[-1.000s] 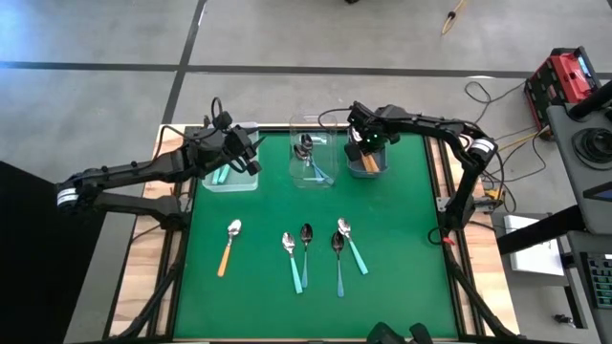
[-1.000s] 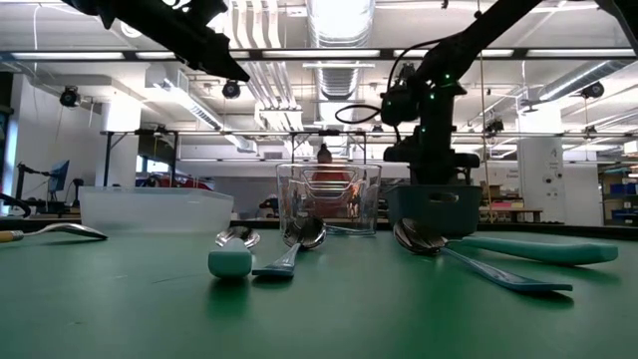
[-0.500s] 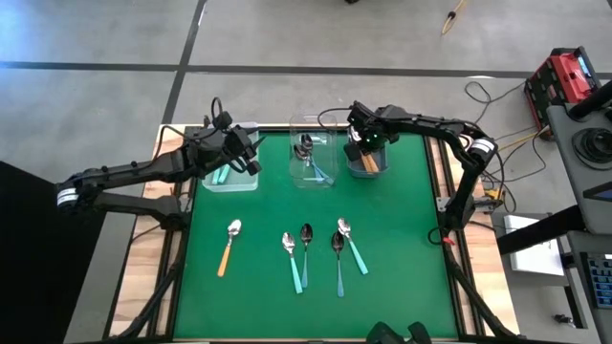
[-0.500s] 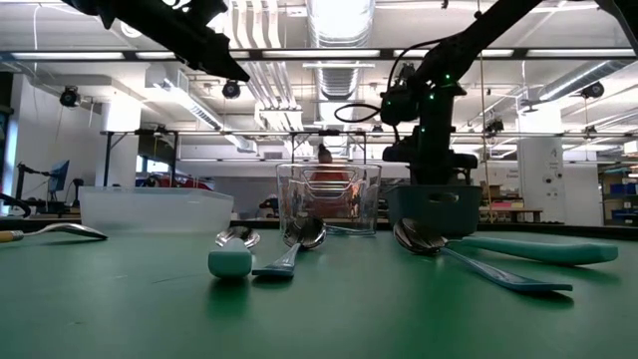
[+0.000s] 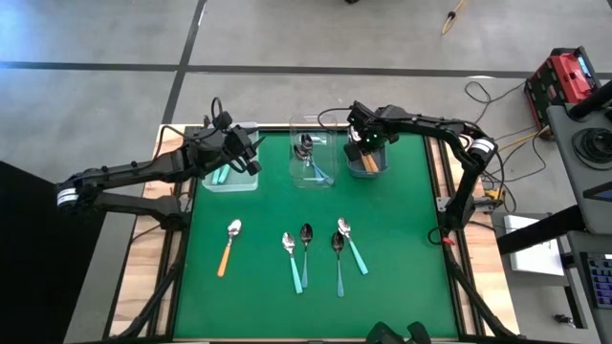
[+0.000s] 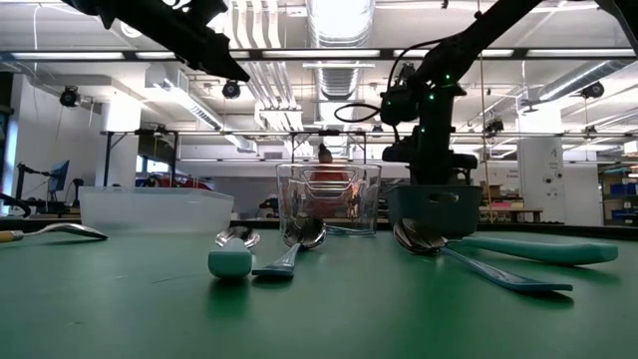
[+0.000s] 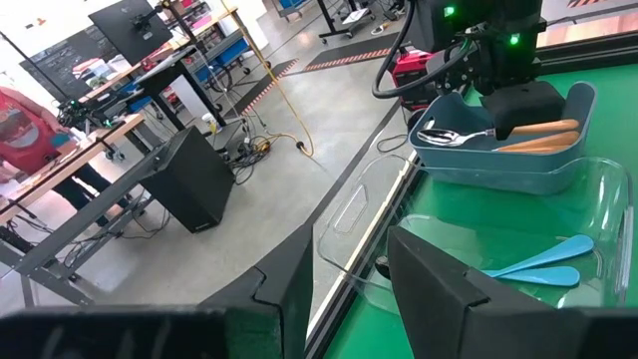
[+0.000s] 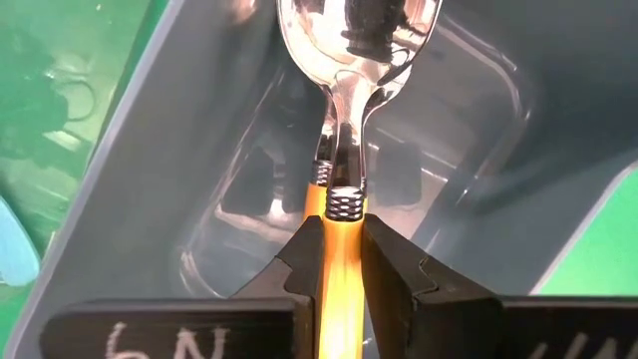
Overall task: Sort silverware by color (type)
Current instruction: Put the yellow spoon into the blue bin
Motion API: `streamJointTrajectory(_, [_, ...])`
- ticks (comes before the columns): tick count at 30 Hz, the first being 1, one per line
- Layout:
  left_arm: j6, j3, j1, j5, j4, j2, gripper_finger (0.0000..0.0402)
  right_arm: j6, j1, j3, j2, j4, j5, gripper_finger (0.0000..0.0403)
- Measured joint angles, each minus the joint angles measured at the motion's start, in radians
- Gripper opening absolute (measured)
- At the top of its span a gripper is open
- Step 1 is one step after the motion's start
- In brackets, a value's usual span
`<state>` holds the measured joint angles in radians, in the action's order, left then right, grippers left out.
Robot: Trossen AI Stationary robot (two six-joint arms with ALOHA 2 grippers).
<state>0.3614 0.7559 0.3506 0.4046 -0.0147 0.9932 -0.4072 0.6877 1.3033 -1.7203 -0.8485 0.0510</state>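
My right gripper (image 5: pixel 364 145) is down inside the grey bin (image 5: pixel 371 162) at the far right, shut on an orange-handled spoon (image 8: pixel 344 60); a second orange spoon lies right under it. My left gripper (image 7: pixel 339 284) is open and hovers over the clear left bin (image 5: pixel 232 174), which holds mint-teal spoons. The middle clear bin (image 5: pixel 311 161) holds blue-teal spoons (image 7: pixel 543 261). Lying flat on the green mat are an orange spoon (image 5: pixel 229 247), two mint-teal spoons (image 5: pixel 291 260) (image 5: pixel 352 245) and two blue-teal spoons (image 5: pixel 305 254) (image 5: pixel 338 261). My right gripper pinches the orange handle (image 8: pixel 339 234) between its two fingers, just behind the metal collar where the silver neck starts. The fingers come from above, pointing down, across the handle. The spoon lies roughly level in the grey bin, bowl (image 8: pixel 349 25) forward, over the second spoon.
The three bins stand in a row along the mat's far edge (image 5: pixel 311 134). The loose spoons sit in a row in the near half of the mat; green mat (image 5: pixel 402 229) lies bare to their right. Cables and a stand lie off the table's right side.
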Motion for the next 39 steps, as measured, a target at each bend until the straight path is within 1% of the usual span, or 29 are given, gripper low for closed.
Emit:
streamJointTrajectory(21, [0.0, 0.0, 0.0, 0.0, 0.0, 0.0, 0.0113, 0.0, 0.0, -0.03, 0.0, 0.029, -0.001, 0.0038])
streamJointTrajectory(28, [0.0, 0.0, 0.0, 0.0, 0.0, 0.0, 0.0113, 0.0, 0.0, -0.064, 0.0, 0.076, -0.001, 0.0038])
streamJointTrajectory(39, [0.0, 0.0, 0.0, 0.0, 0.0, 0.0, 0.0113, 0.006, 0.0, -0.077, 0.0, 0.103, -0.001, 0.0038])
